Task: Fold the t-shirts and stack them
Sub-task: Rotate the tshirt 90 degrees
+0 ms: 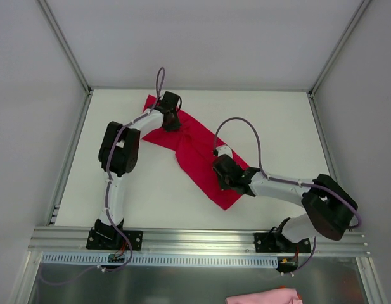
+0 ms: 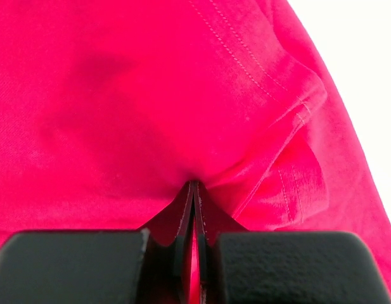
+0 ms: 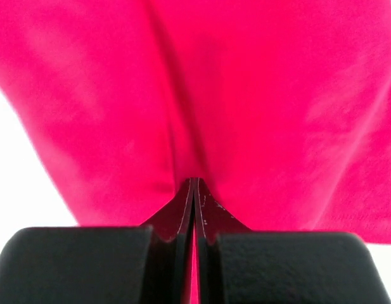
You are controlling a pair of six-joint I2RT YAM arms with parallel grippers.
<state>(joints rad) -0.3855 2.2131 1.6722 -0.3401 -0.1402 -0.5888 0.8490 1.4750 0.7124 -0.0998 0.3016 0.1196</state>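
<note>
toward 5 o'clock, nearest, the right gripper [image 3: 194,183] is clamping a pinch of the crimson t-shirt [image 1: 196,155]. farther off, at 11 o'clock, the left gripper [image 2: 194,185] is clamping cloth beside a sleeve hem. the shirt is lying mid-table [image 1: 277,126] as a slanted, half-folded strip. squaring and stacking appear to be left.

crimson t-shirt [image 1: 195,158]: 1 | pink cloth [image 1: 263,296]: 1 | arms: 2 – left arm [image 1: 119,149], right arm [image 1: 325,206]
</note>
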